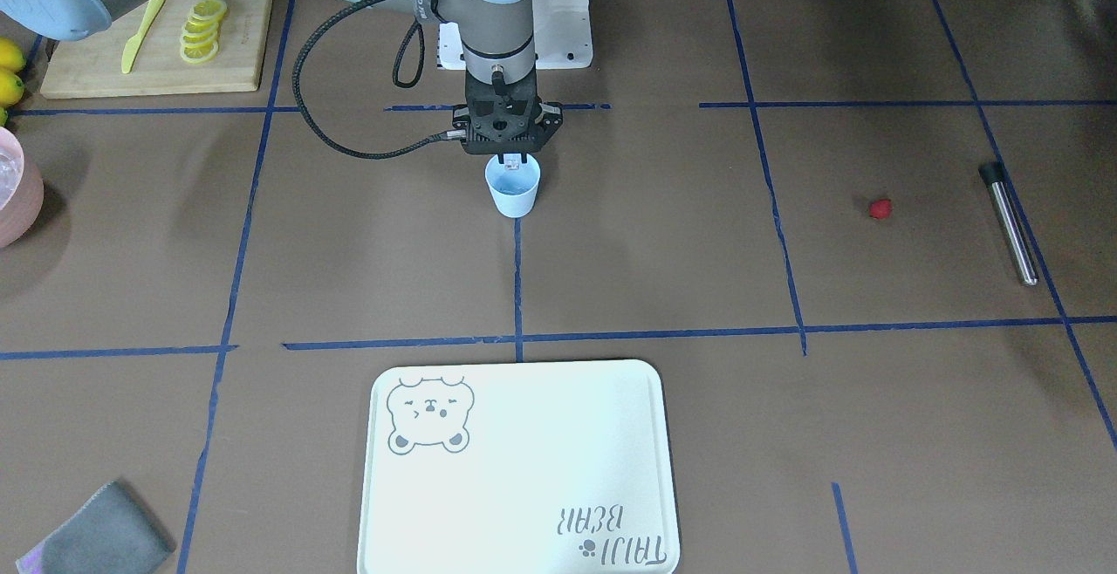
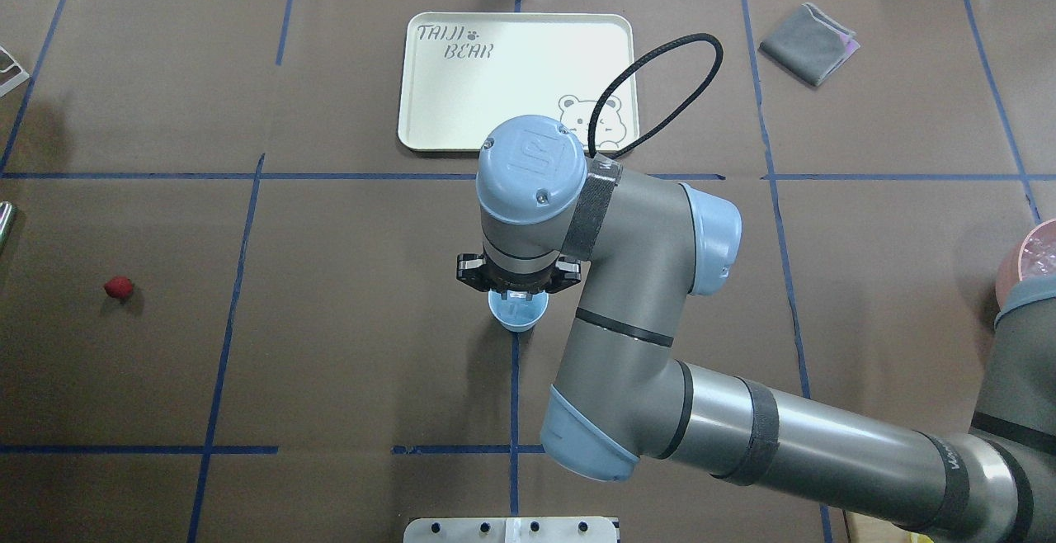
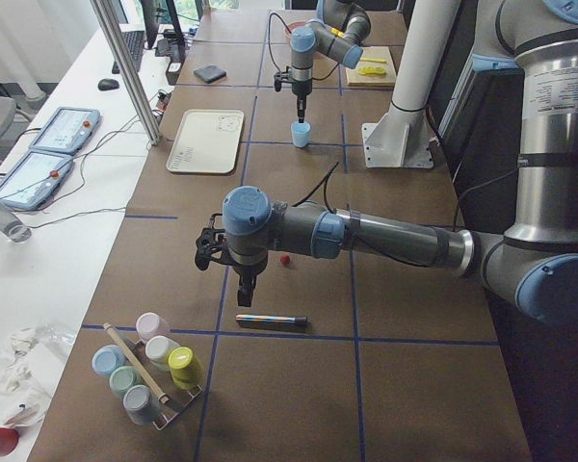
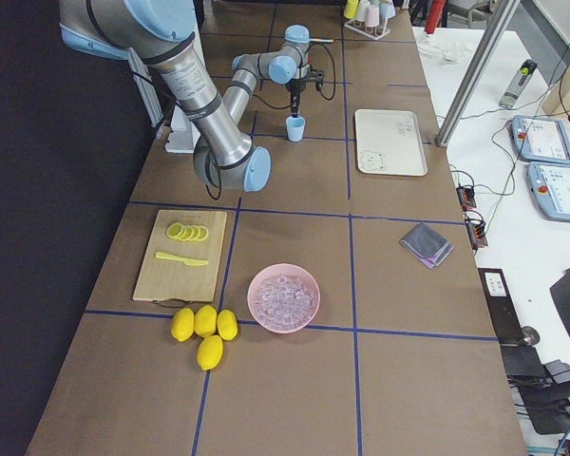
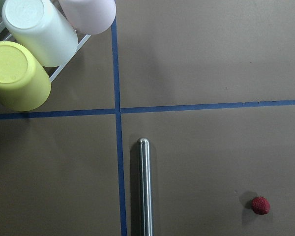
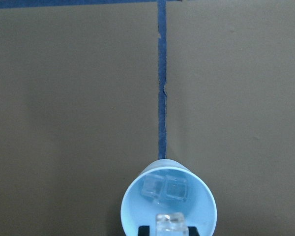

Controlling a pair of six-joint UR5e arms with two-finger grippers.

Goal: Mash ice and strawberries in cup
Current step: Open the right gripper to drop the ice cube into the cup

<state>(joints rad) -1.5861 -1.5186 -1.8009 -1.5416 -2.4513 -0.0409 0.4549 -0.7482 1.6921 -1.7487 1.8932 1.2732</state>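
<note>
**Ice going in, strawberry not yet**

Over the brown paper-covered bench (image 1: pixel 663 251), the right pincer (image 1: pixel 513 158) hangs above the small light-blue plastic cup (image 1: pixel 512 190). The left pincer (image 3: pixel 244 287), whose state I cannot tell, hovers by the slim steel rod (image 1: pixel 1009 223). The tiny red strawberry (image 1: pixel 880 208) lies well apart from the cup. The right pincer clamps one clear ice chunk (image 6: pixel 171 224), and two more chunks (image 6: pixel 169 188) lie in the cup. Mashing is not yet begun.

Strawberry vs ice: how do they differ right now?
The strawberry is red; the ice is clear. The strawberry lies on the table, far from the cup; two ice cubes sit in the cup, a third cube in the right gripper above it. Both are smaller than the cup's mouth.
</note>
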